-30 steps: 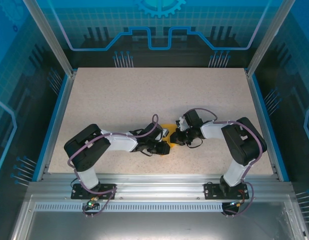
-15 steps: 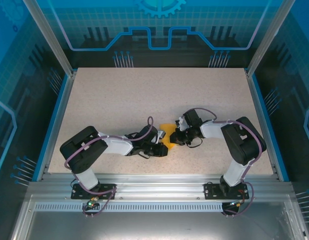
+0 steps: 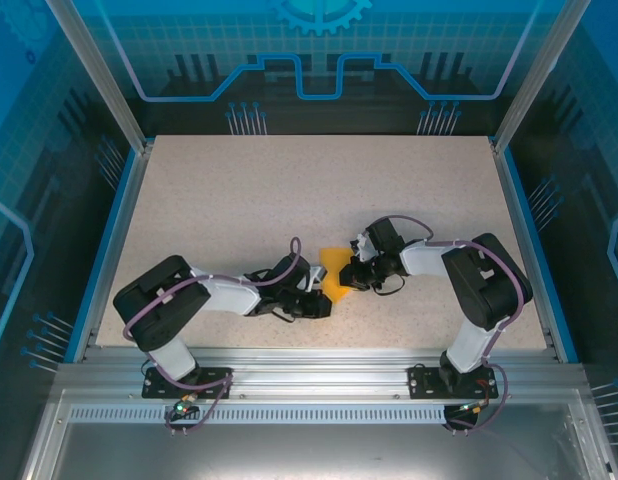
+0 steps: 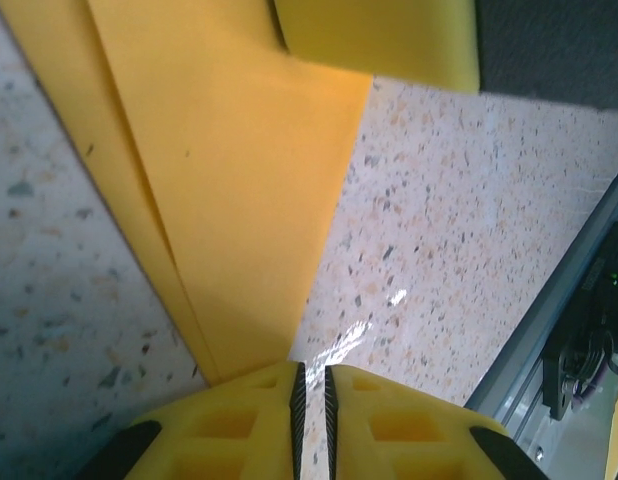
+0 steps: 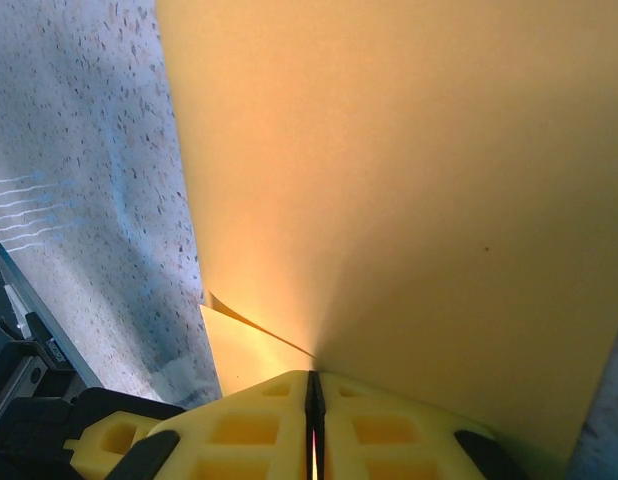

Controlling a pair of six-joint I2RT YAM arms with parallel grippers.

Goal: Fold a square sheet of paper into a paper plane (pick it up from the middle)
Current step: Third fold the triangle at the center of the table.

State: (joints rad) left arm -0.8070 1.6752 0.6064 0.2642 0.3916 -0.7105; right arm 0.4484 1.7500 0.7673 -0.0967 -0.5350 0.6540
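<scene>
This is a robotics lab test cell. A speckled table [image 3: 239,200] edged in blue has an aluminium rail [image 3: 309,365] along its near side, with the left arm [image 3: 204,295] and right arm [image 3: 479,285] bolted to it. Translucent blue panels [image 3: 319,60] printed with gear and circuit graphics enclose the far side.

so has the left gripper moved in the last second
Yes. The left gripper has pulled back slightly toward the table's near rail and leftward, uncovering more of the paper.
</scene>
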